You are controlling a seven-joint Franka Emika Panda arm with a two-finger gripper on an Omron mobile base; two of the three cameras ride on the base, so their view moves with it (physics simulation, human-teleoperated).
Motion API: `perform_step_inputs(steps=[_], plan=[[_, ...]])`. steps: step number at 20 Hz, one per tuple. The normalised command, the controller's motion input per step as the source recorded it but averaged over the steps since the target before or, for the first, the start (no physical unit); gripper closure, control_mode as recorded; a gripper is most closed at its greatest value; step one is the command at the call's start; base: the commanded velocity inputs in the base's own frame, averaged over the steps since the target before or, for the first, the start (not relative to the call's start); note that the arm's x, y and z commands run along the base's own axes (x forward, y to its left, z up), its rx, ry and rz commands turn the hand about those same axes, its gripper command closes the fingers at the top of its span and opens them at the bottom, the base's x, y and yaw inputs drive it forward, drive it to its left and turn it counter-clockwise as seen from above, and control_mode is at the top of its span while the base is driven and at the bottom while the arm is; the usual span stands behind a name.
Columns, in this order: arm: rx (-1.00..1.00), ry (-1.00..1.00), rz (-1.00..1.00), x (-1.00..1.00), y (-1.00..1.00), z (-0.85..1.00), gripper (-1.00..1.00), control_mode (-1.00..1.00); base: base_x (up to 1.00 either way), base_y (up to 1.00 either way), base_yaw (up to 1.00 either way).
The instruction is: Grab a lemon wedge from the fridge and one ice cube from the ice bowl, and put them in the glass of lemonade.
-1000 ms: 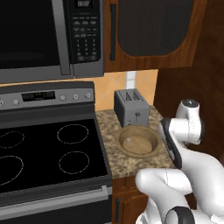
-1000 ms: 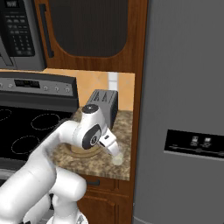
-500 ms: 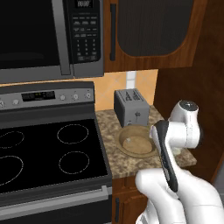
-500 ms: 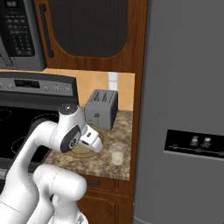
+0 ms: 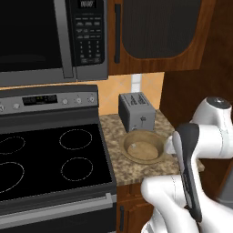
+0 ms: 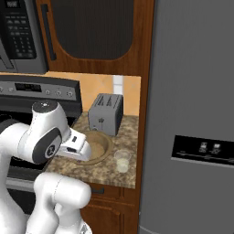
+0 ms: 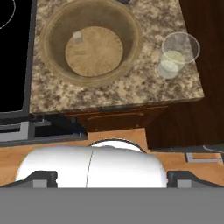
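Observation:
The tan ice bowl (image 7: 52, 48) sits on the granite counter, with one pale ice cube (image 7: 77, 36) against its inner left side. The glass of lemonade (image 7: 176, 56) stands to the bowl's right near the counter's corner. My gripper (image 7: 112, 178) is open, its dark fingertips (image 7: 42, 177) wide apart with nothing between them, held above and in front of the counter's front edge. In the right base view the hand (image 6: 76, 146) overlaps the left rim of the ice bowl (image 6: 103, 145), and the glass (image 6: 122, 161) stands apart from it. The fridge (image 6: 192, 82) is shut; the lemon wedge is hidden.
A grey toaster (image 6: 106, 113) stands behind the bowl against the wall. The black stovetop (image 5: 50, 159) lies left of the counter, with a microwave (image 5: 41, 36) above it. A wooden side panel (image 6: 145, 91) separates the counter from the fridge.
The arm has swung left and back: in the right base view the hand went from over the glass to the bowl's left rim. The jaws stayed open.

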Motion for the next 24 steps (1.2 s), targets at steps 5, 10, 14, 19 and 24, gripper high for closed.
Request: perform_step_inputs(steps=[5,10,14,19,24], plan=[[0.0,-0.08,-0.02,-0.39,0.01,0.0,-1.0,-1.0,0.0,0.0,0.0],[0.0,0.0,0.0,0.0,0.0,0.0,-1.0,-1.0,0.0,0.0,0.0],[0.0,0.0,0.0,0.0,0.0,0.0,-1.0,1.0,-0.93,0.0,0.0],[0.0,0.0,0.0,0.0,0.0,0.0,-1.0,1.0,-1.0,-0.34,-0.13],[0.0,0.0,0.0,0.0,0.0,0.0,-1.0,1.0,-0.17,-1.0,-0.2]])
